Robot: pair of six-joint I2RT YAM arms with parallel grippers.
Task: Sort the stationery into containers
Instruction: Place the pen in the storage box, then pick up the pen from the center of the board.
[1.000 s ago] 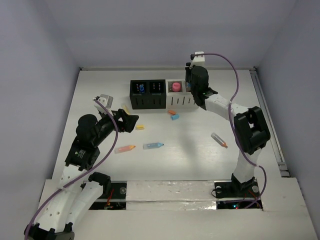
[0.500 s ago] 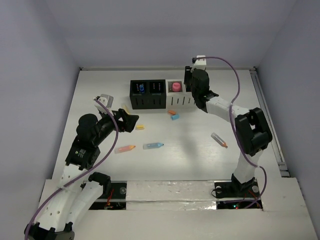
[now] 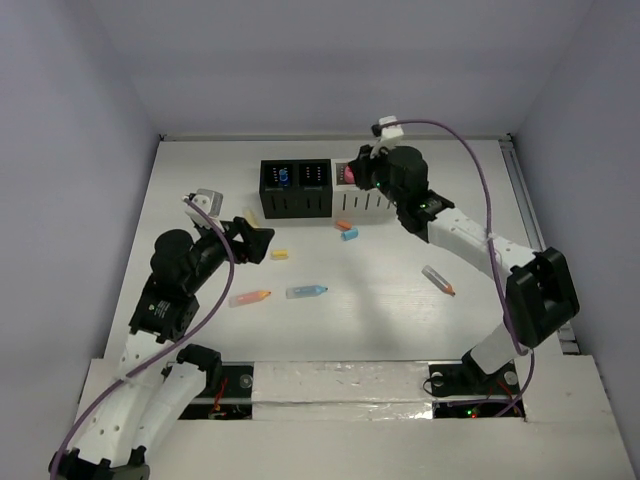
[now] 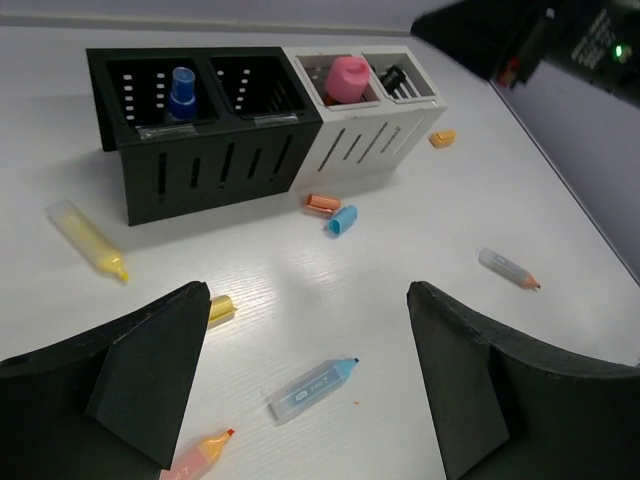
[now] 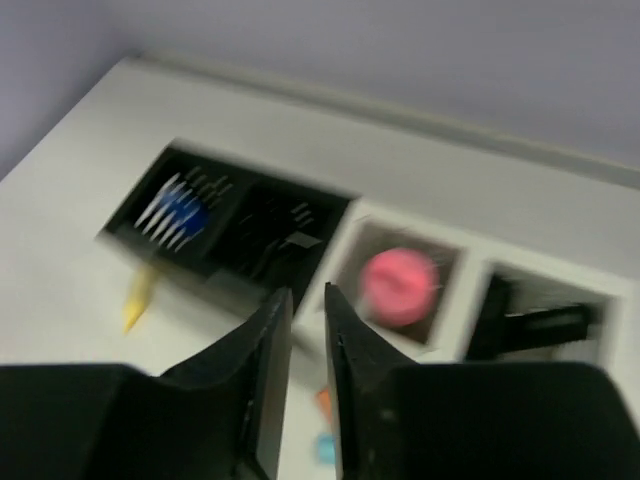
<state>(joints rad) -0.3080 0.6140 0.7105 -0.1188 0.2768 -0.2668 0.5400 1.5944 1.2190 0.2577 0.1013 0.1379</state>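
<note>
The containers are two black holders (image 3: 296, 188) (image 4: 190, 140) joined to two white ones (image 3: 368, 201) (image 4: 372, 135). A blue pen (image 4: 181, 92) stands in the left black one. A pink piece (image 4: 349, 78) (image 5: 399, 283) lies in the first white one and a dark item (image 4: 392, 77) in the second. Loose stationery lies on the table: a blue-grey pen (image 3: 306, 291) (image 4: 313, 388), an orange crayon (image 3: 249, 297), a yellow bit (image 3: 280, 254) and a yellow highlighter (image 4: 88, 238). My left gripper (image 3: 256, 243) (image 4: 308, 335) hangs open and empty above the blue-grey pen. My right gripper (image 3: 362, 168) (image 5: 307, 295) hovers over the white holders, nearly shut and empty.
Small orange (image 3: 343, 225) and blue (image 3: 350, 234) bits lie just in front of the white holders. A grey pen with an orange tip (image 3: 438, 279) (image 4: 508, 268) lies to the right. Another orange bit (image 4: 441, 138) sits beside the white holders. Walls enclose the table on three sides.
My right arm has swung left from the rightmost white holder toward the pink piece, with its elbow moving right. Its jaws widened, then narrowed. The left arm has stayed still.
</note>
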